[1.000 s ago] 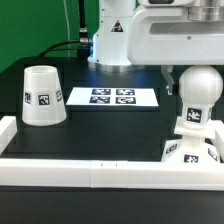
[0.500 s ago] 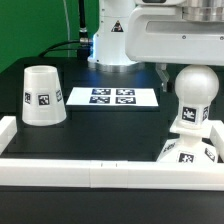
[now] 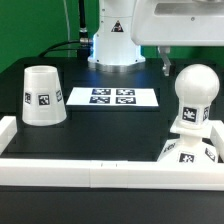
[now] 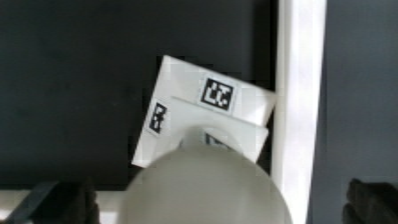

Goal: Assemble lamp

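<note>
The rounded white bulb (image 3: 195,92) stands upright on the blocky square base (image 3: 190,150) at the exterior view's right, by the front rail. The cup-like shade (image 3: 43,95) stands mouth down at the exterior view's left. My gripper (image 4: 214,200) is open, straight above the bulb (image 4: 205,185). Its dark fingers (image 4: 50,203) stand wide apart on either side and do not touch the bulb. In the exterior view the white hand (image 3: 180,25) and a finger show at the top right, above the bulb. The base (image 4: 217,98) shows under the bulb in the wrist view.
The marker board (image 3: 112,97) lies flat in the middle of the black table. A long white border rail (image 3: 90,172) runs along the front edge and also shows beside the base in the wrist view (image 4: 304,80). The robot's pedestal (image 3: 112,40) stands behind.
The gripper has risen from around the bulb, which it let go, and is now above it. The bulb stays on the base and the shade has not moved.
</note>
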Controlling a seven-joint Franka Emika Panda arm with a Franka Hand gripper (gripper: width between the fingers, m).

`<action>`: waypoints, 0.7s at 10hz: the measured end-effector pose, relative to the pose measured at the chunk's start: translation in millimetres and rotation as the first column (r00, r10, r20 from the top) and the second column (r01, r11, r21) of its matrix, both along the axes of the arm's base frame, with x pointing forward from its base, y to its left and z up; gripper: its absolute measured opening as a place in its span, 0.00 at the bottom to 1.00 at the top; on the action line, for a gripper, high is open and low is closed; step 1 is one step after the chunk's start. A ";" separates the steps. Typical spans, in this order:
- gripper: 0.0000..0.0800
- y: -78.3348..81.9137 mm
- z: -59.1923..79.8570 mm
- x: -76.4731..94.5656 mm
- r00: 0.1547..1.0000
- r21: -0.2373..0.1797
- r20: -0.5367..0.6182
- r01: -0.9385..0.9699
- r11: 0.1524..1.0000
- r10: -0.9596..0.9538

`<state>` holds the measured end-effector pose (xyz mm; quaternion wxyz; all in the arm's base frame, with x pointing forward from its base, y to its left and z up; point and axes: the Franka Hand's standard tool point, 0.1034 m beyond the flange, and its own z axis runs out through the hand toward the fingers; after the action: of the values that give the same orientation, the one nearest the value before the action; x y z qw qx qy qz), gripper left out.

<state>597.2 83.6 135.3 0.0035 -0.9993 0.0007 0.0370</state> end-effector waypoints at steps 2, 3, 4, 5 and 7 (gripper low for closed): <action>0.87 -9.4 11.6 -15.4 0.995 -0.001 -0.012 -0.098 0.995 0.098; 0.87 -9.0 11.4 -16.4 0.995 0.001 -0.012 -0.096 0.995 0.096; 0.87 -8.8 10.5 -16.5 0.995 0.001 -0.013 -0.097 0.995 0.097; 0.87 -8.7 10.2 -16.5 0.995 0.001 -0.014 -0.097 0.995 0.097; 0.87 -8.6 9.8 -16.7 0.995 0.001 -0.014 -0.097 0.995 0.097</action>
<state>580.5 74.9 145.1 0.0019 -0.9979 -0.0479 0.0443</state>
